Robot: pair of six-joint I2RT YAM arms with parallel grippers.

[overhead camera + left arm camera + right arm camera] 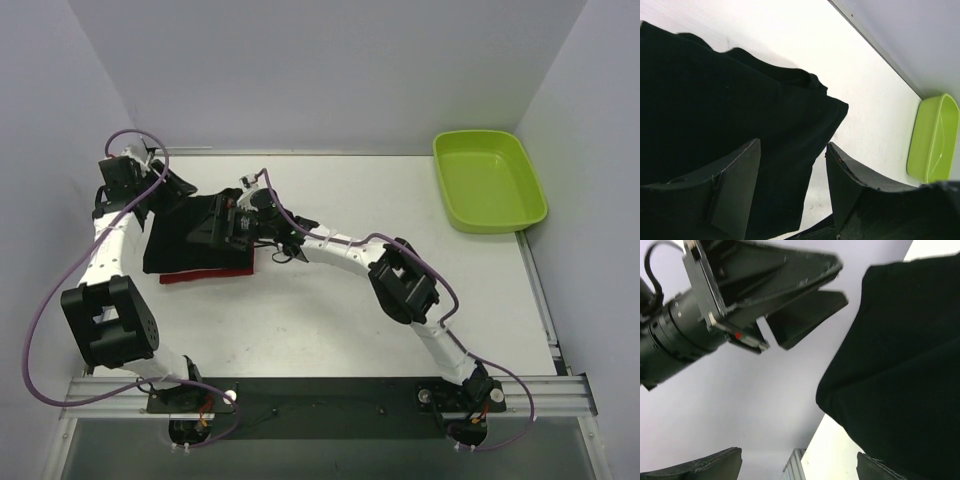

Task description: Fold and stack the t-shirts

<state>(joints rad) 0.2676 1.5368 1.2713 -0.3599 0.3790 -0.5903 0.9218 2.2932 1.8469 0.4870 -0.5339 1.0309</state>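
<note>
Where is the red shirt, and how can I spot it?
Look at the left side of the white table, where a black shirt lies folded. The dark red shirt sits under it, with only a thin strip showing along the black shirt's near edge. It is the only red cloth there.

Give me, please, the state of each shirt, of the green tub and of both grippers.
Dark red shirt: mostly covered, only its near edge shows.
Black shirt: folded, lying on top of the dark red one.
Green tub: upright, empty.
Left gripper: jaws open, holding nothing.
Right gripper: jaws wide open, holding nothing.
</note>
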